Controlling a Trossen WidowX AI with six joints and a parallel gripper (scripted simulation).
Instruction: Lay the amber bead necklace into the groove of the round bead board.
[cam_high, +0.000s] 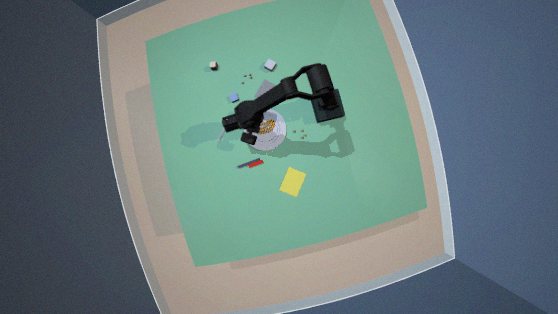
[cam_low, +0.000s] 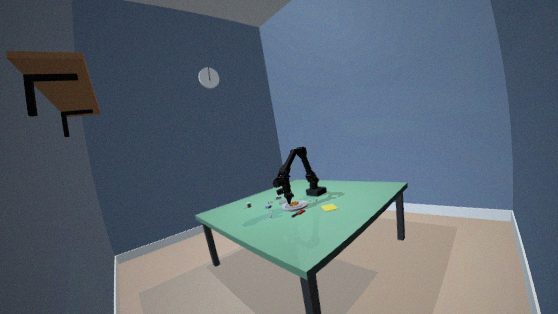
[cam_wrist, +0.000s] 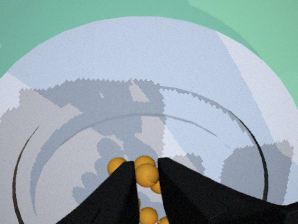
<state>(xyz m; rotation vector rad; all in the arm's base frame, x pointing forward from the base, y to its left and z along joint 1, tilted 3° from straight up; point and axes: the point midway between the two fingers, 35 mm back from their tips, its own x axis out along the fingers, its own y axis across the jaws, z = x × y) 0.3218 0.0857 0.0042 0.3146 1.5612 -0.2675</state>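
The round bead board (cam_high: 281, 132) (cam_low: 295, 206) (cam_wrist: 150, 45) is a pale disc with thin curved groove lines, lying on the green table. My gripper (cam_high: 260, 131) (cam_low: 289, 202) (cam_wrist: 147, 169) is over the board, its fingers close together and shut on part of the amber bead necklace (cam_high: 269, 125) (cam_low: 295, 203) (cam_wrist: 147, 175). A bead shows right between the fingertips and others show beside and below them. The necklace is bunched inside the groove lines, toward the board's middle. The fingers hide much of it in the wrist view, and its exact height is hard to tell.
A red and dark pen-like tool (cam_high: 256, 163) (cam_low: 301, 212) and a yellow sheet (cam_high: 292, 182) (cam_low: 329, 207) lie near the board. A blue block (cam_high: 234, 97), a pale block (cam_high: 270, 64), a tan block (cam_high: 213, 65), a grey pad (cam_high: 265, 88) and several small brown bits (cam_high: 250, 77) lie around.
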